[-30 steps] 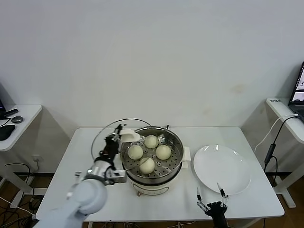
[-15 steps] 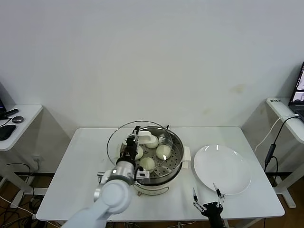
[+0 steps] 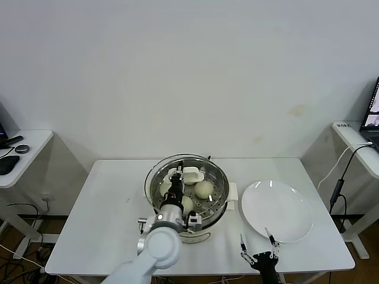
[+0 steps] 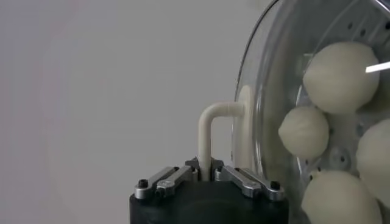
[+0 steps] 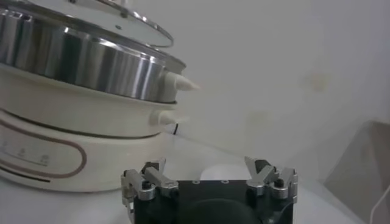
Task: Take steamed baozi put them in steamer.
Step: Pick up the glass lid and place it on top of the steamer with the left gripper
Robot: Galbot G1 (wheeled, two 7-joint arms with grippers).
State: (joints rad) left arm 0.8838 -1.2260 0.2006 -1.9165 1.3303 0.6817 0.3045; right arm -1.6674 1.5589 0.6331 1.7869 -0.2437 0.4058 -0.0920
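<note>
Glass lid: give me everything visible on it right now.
The lid is a round clear glass disc with a thin metal rim and a white loop handle. The left gripper is shut on that handle. In the right wrist view the lid sits tilted just above the steamer, its near edge clearly raised off the rim. It covers most of the pot, and four baozi show through the glass.

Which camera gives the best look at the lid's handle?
The left wrist view: the lid handle shows as a white loop with the left claw shut on it. The head view shows the handle from above, partly behind the arm. The right wrist view catches only the lid edge.
</note>
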